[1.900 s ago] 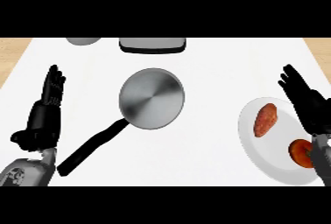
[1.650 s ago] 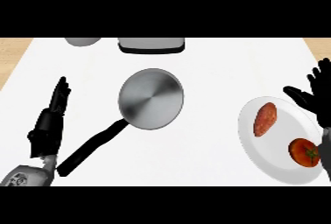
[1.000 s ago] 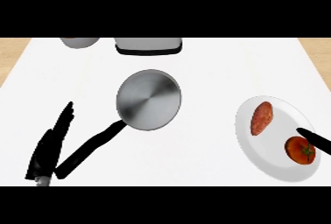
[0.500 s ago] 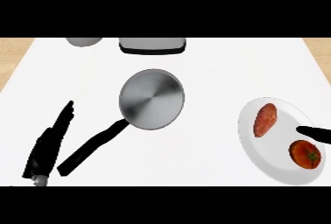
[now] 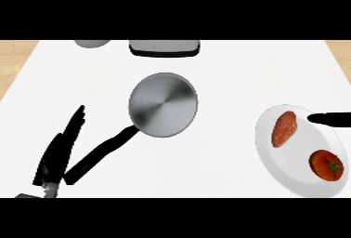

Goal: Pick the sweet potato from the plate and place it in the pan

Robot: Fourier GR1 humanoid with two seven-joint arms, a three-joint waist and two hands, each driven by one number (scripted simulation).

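The sweet potato (image 5: 284, 128) lies on the white plate (image 5: 293, 160) at the right of the counter (image 5: 233, 69), its long side running up and down the view; a red tomato (image 5: 326, 165) sits lower on the same plate, apart from it; only a black sliver of the right hand (image 5: 332, 119) shows at the right edge, over the plate just beside the sweet potato, and whether it is released or clenched I cannot tell; the left hand (image 5: 60, 153) shows edge-on at lower left, fingers straight, grasping nothing; the grey pan (image 5: 163, 104) sits mid-counter, its black handle (image 5: 99, 155) slanting toward the left hand
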